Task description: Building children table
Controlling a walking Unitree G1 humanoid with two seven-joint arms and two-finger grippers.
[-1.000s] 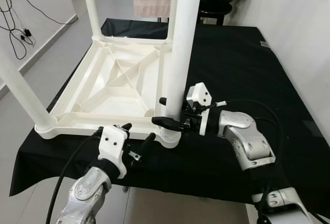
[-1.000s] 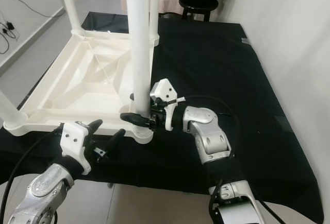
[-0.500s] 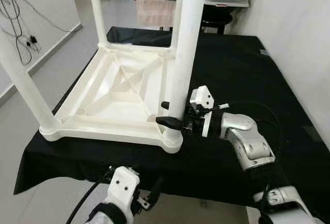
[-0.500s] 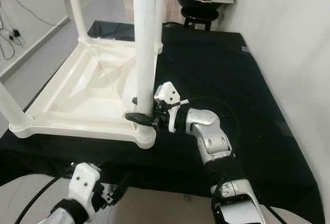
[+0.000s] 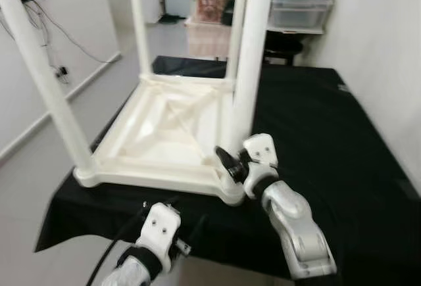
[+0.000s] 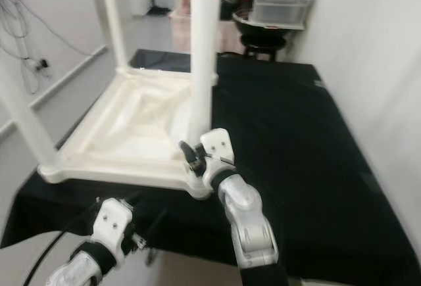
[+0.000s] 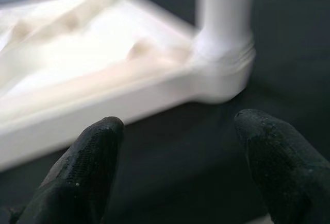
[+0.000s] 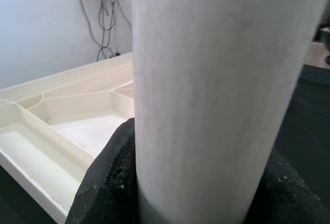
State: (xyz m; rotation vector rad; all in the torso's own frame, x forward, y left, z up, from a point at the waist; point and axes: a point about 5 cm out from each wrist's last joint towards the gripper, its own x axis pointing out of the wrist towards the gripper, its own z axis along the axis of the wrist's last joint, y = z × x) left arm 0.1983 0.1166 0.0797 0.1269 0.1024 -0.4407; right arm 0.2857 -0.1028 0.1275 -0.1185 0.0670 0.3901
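Observation:
A white children's table lies upside down on a black-clothed surface, with its legs standing up. My right gripper is shut on the near-right leg just above its socket at the front corner. In the right wrist view that leg stands between the black fingers. My left gripper hangs open near the cloth's front edge. Its fingertips point at the table's front corner without touching it.
The near-left leg and the far-left leg rise on the left. Storage boxes and a black stool stand behind the surface. A white wall runs along the right, and cables hang at the left wall above the grey floor.
The camera has shifted and tilted up. My left gripper dropped from the table's front rim to near the cloth's edge. My right gripper stays on the leg, its arm now reaching from nearer.

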